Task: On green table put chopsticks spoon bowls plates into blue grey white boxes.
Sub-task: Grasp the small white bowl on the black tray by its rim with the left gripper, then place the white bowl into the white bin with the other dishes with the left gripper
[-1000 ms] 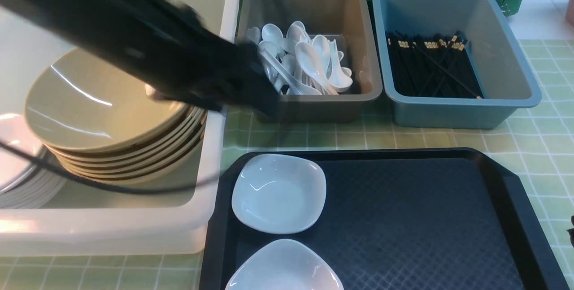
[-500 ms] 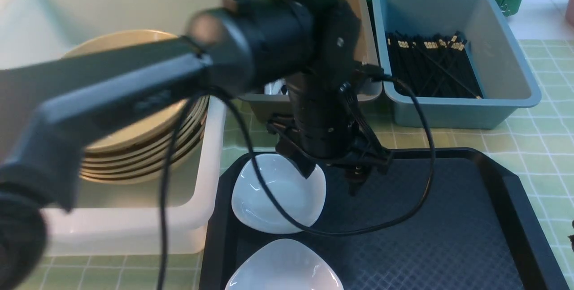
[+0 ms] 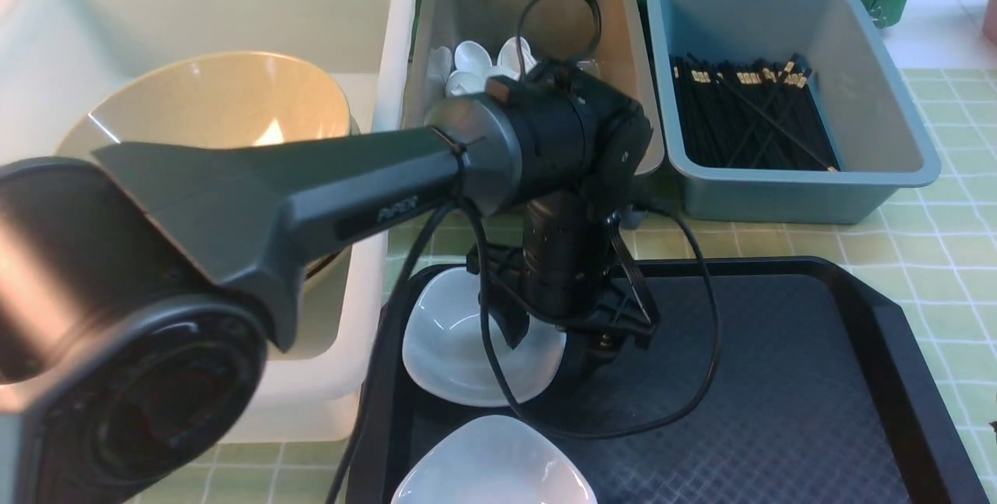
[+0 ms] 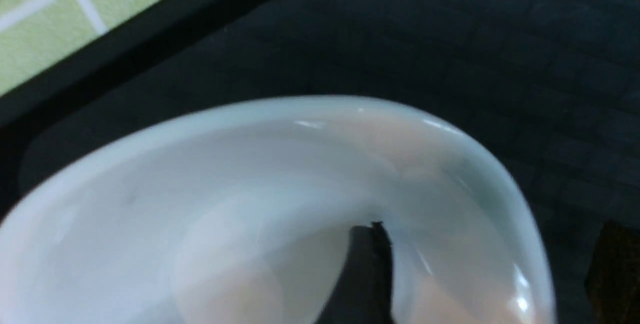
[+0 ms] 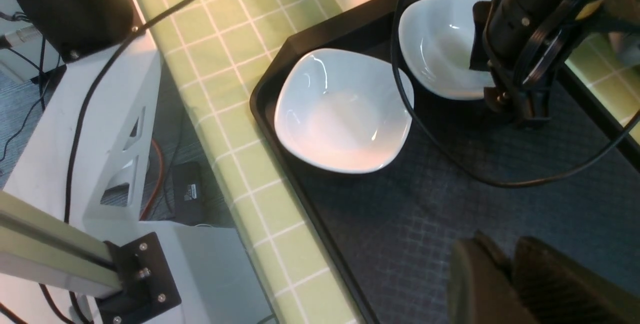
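On tray [image 3: 779, 379], far plate [image 3: 444, 348] partly behind left hand [image 3: 553, 344]

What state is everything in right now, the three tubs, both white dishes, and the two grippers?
White tub: holds stacked tan bowls.
Grey tub: holds white spoons.
Blue tub: holds black chopsticks.
Far white dish: flat on the black tray, not lifted.
Near white dish: flat on the tray, untouched.
Left gripper: jaws open, astride the far dish's rim.
Right gripper: jaws shut, empty, above the tray.
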Robot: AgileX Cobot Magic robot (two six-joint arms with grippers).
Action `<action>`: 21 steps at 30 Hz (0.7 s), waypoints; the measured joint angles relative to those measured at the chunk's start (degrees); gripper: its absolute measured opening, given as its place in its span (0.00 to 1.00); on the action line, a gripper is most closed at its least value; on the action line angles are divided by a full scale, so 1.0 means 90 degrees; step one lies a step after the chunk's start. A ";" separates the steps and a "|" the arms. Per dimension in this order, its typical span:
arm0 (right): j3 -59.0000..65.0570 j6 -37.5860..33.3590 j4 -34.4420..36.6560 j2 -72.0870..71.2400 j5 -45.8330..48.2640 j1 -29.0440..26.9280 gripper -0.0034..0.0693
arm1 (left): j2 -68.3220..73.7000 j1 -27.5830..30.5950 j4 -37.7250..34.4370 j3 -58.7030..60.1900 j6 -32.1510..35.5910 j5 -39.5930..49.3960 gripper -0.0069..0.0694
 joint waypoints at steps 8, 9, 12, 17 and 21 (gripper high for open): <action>0.0000 0.0000 0.0000 0.0000 0.0007 0.0000 0.21 | 0.0077 0.0000 0.0330 -0.0007 0.0041 0.0174 0.37; 0.0000 0.0000 0.0000 0.0000 0.0007 0.0000 0.21 | 0.0069 -0.0006 0.0398 -0.0044 0.0101 0.0274 0.27; 0.0000 0.0000 0.0000 0.0000 0.0007 0.0000 0.21 | -0.0009 -0.0006 0.0443 -0.0060 0.0298 0.0301 0.23; 0.0000 0.0000 0.0000 0.0000 0.0007 0.0000 0.22 | -0.0242 0.0006 -0.0098 -0.0060 0.0719 0.0251 0.22; 0.0000 -0.0014 0.0000 0.0000 0.0007 0.0000 0.22 | -0.0659 -0.0001 -0.0337 -0.0055 0.0864 0.0150 0.12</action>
